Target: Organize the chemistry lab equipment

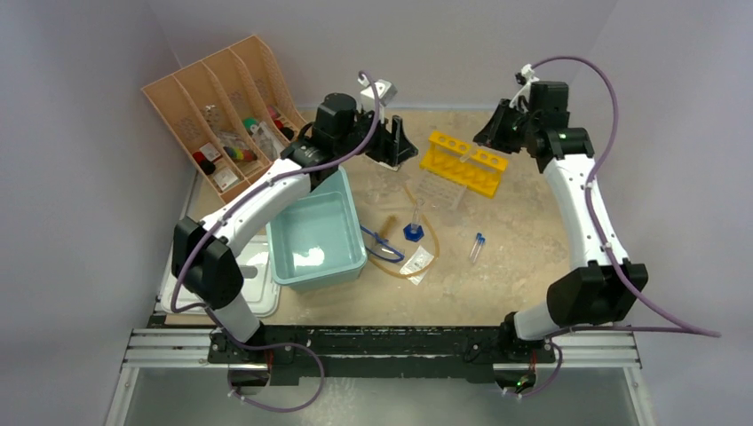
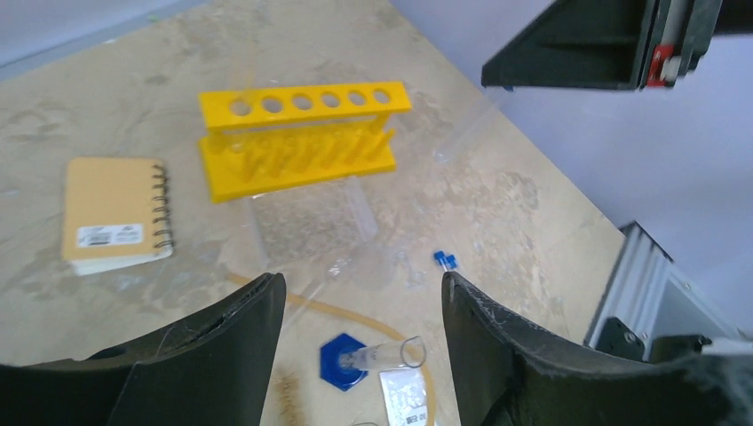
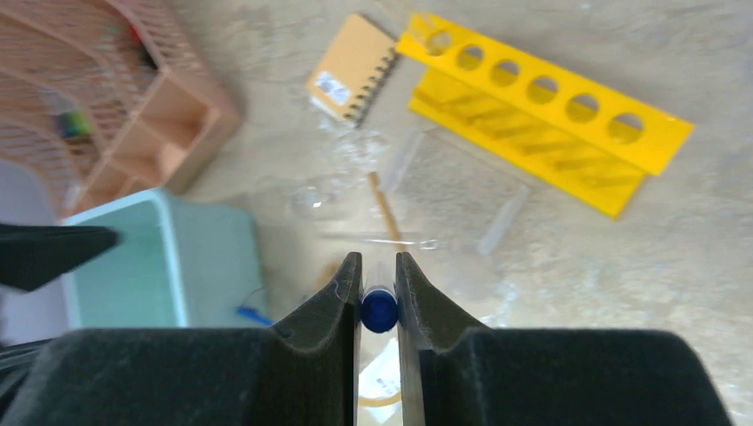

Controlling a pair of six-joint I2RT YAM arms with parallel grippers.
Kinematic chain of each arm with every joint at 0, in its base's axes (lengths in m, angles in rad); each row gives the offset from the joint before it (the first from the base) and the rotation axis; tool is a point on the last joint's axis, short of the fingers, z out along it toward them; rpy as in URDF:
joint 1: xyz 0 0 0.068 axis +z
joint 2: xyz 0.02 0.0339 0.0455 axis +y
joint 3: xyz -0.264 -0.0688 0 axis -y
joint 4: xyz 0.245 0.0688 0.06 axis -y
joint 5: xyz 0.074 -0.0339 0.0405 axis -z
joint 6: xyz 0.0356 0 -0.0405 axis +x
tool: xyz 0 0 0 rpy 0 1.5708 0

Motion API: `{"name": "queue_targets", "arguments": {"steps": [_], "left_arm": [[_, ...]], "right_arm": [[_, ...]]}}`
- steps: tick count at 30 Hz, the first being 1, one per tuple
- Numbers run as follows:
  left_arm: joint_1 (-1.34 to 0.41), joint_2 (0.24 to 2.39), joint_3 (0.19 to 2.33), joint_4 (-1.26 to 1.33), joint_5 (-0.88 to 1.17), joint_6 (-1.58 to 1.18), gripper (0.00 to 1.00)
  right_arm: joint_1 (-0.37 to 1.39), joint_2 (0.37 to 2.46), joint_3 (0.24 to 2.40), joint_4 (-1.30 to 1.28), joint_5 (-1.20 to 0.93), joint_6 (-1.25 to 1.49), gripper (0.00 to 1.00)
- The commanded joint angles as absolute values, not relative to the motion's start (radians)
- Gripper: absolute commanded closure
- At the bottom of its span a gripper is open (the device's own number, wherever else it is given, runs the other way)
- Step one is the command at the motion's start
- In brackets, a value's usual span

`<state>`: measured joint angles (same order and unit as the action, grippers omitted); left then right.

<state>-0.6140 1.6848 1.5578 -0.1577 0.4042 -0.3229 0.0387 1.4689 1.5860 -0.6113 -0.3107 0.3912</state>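
One capped tube [image 3: 379, 311] is pinched in the right gripper [image 3: 377, 263], probably for the yellow rack [image 3: 543, 117]; the left gripper [image 2: 362, 288] hangs spread, empty.

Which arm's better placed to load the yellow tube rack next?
Right. The right hand is shut on a thin clear blue-capped test tube, close by the yellow six-hole rack; the left hand hangs open and empty.

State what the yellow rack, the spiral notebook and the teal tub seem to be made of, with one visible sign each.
Yellow rack: probably moulded plastic, uniform bright colour, smooth round holes.
Spiral notebook: likely matte card cover, flat tan, dark wire binding.
Teal tub: apparently plastic, faint sheen on its walls.
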Motion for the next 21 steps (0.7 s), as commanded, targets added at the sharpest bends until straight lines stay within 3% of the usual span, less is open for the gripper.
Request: {"name": "queue_targets", "arguments": {"steps": [1,7,21], "left_arm": [[-0.599,1.597,1.552,-0.179,0.229,-0.377,0.36],[-0.600,1.542,1.538,-0.187,0.065,-0.405,0.35],[-0.600,1.518,1.611,-0.251,-0.191,-0.450,0.35]], "right_arm": [[0.147,1.498,1.611,-0.590,0.018,0.250,0.87],[0.253,1.589,1.599,-0.471,0.175,0.166,0.87],[0.383,1.792,1.548,-0.128,0.224,0.081,0.87]]}}
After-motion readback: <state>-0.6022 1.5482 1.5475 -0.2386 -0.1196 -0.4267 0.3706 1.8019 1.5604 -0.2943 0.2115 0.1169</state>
